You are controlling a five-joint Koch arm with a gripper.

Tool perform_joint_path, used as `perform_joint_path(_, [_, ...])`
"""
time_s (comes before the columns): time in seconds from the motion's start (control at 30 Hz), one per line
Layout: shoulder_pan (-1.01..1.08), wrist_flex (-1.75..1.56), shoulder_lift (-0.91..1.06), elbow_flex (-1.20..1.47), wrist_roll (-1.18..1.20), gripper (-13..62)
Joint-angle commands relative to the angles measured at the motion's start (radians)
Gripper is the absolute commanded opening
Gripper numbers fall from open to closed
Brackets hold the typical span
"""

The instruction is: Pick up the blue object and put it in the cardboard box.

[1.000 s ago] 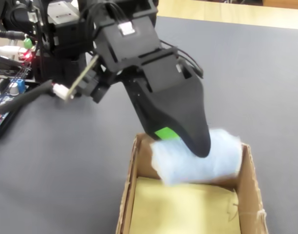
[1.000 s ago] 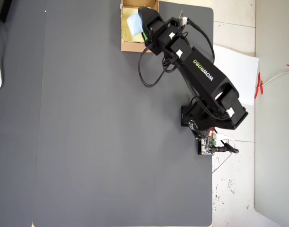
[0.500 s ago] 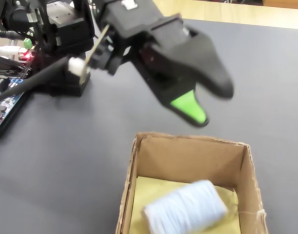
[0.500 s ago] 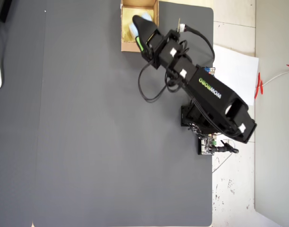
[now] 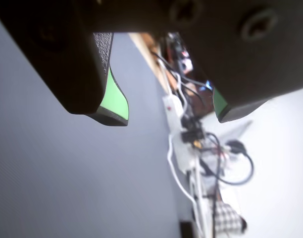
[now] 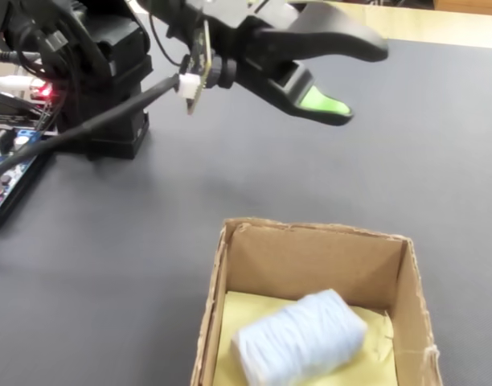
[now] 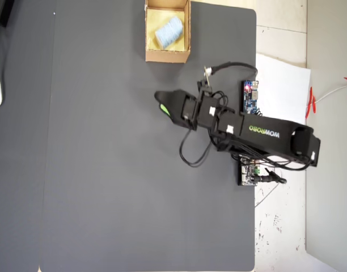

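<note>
The pale blue object [image 6: 301,338] lies on the yellowish floor inside the cardboard box [image 6: 310,259], tilted across it; the overhead view shows the object [image 7: 168,30] in the box [image 7: 168,55] at the mat's far edge. My gripper [image 6: 365,80] hangs in the air above the mat, beyond the box and apart from it. It is open: in the wrist view the gripper [image 5: 169,116] has its two green-padded jaws well apart with only background between them. From overhead the gripper [image 7: 159,102] sits below the box.
A dark grey mat [image 7: 105,170] covers the table. The arm's black base [image 6: 101,72] and a circuit board [image 7: 250,97] with cables stand at the mat's edge. A white paper sheet [image 7: 281,85] lies beside them. Cables and a power strip [image 5: 174,106] show in the wrist view.
</note>
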Motion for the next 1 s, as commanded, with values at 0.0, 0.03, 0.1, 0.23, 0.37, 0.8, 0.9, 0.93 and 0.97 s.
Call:
perform_joint_path(0.0, [-0.035, -0.103, 0.040, 0.003, 0.025, 34.0])
perform_joint_path(0.03, [-0.048, -0.103, 0.049, 0.026, 0.025, 34.0])
perform_joint_path(0.1, [-0.077, -0.103, 0.078, 0.081, 0.026, 33.9])
perform_joint_path(0.23, [-0.149, -0.110, 0.129, 0.192, 0.025, 33.9])
perform_joint_path(0.37, [-0.161, -0.118, 0.130, 0.276, 0.026, 34.0])
perform_joint_path(0.8, [-0.172, 0.238, 0.133, 0.330, 0.006, 34.2])
perform_joint_path(0.9, [-0.173, 0.236, 0.133, 0.330, 0.006, 34.1])
perform_joint_path(0.93, [-0.170, 0.236, 0.133, 0.330, 0.008, 34.1])
perform_joint_path(0.97, [-0.158, 0.238, 0.132, 0.330, 0.006, 34.1])
